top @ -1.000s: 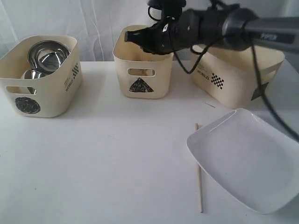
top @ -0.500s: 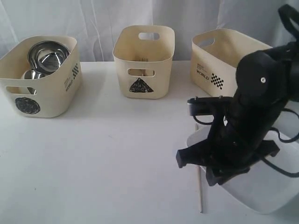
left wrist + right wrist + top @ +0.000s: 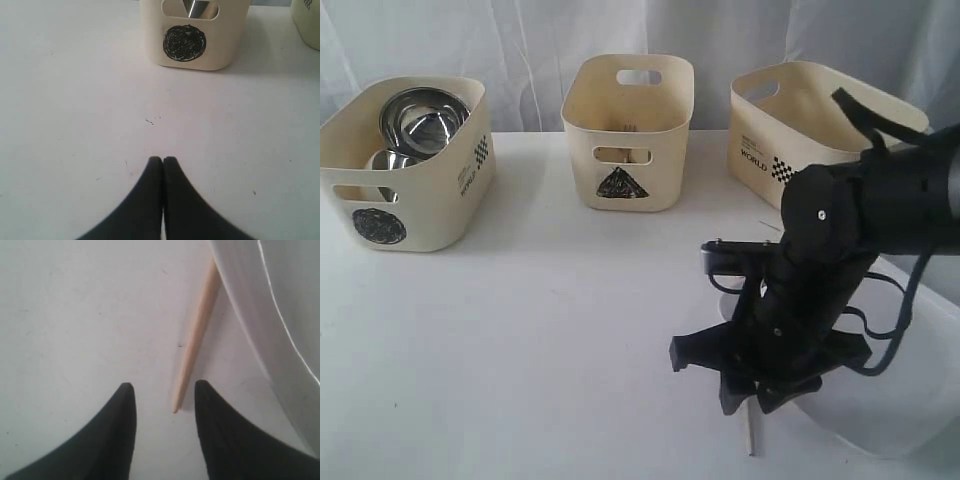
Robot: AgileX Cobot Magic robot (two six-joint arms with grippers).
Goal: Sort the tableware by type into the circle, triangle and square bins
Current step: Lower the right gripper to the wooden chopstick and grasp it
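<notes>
The chopstick lies flat near the front edge of the bench, right of the middle, pointing from front to back. It runs just beside the rim of the white plate, which fills the front right corner. I cannot tell whether the stick's far part touches that rim or only passes under its overhang.

My right gripper hangs low over the stick's near end with its fingers spread moderately wide. One finger is on each side of the tip and they hold nothing. I read this as the approach for picking up the chopstick.

The next move calls for a short, straight descent until the fingertips meet the bench, then a close across the thin shaft. The stick is slim and round and I expect it could roll or pivot, so I want it centred between the fingers first. The plate rim is close to the outer finger, and catching it could shove the plate.

The left gripper sits above bare bench with its fingers pressed together and empty, facing the circle bin at the back left corner. That bin already holds steel bowls. The triangle bin stands at the middle of the back edge, and the square bin stands toward the back right. The route to the triangle bin looks open.
</notes>
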